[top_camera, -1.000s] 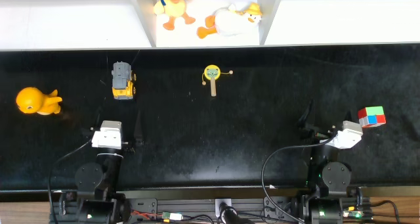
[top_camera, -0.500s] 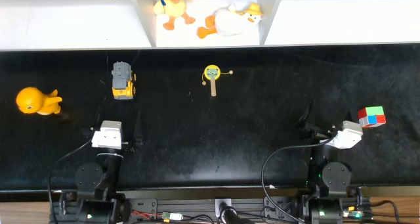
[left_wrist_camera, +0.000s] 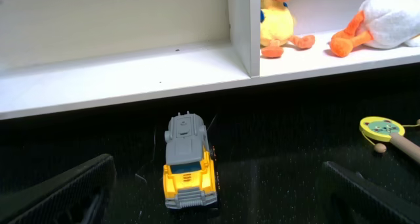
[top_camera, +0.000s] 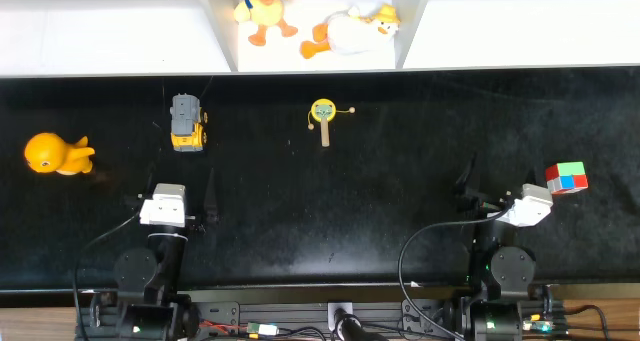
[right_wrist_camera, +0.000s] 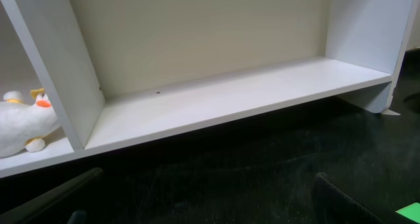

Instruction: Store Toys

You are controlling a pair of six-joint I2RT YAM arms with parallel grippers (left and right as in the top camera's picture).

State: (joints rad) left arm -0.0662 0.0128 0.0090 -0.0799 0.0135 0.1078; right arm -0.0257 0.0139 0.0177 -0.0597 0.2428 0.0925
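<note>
A yellow and grey toy truck (top_camera: pixel 186 122) stands on the black table, straight ahead of my left gripper (top_camera: pixel 165 193), which hovers well above the table with its fingers (left_wrist_camera: pixel 72 191) spread open and empty. The truck (left_wrist_camera: pixel 189 165) lies beyond the fingertips, apart from them. An orange duck toy (top_camera: pixel 58 154) sits at the far left. A small rattle drum (top_camera: pixel 323 114) lies near the middle. A colour cube (top_camera: pixel 566 178) sits just right of my right gripper (top_camera: pixel 525 196), whose fingers (right_wrist_camera: pixel 59 198) are open and empty.
A white shelf (top_camera: pixel 110 41) runs along the table's far edge. Its middle compartment holds a yellow plush duck (top_camera: pixel 264 9) and a white plush duck (top_camera: pixel 350 31). The left compartment (left_wrist_camera: pixel 118 73) and right compartment (right_wrist_camera: pixel 230 99) are bare.
</note>
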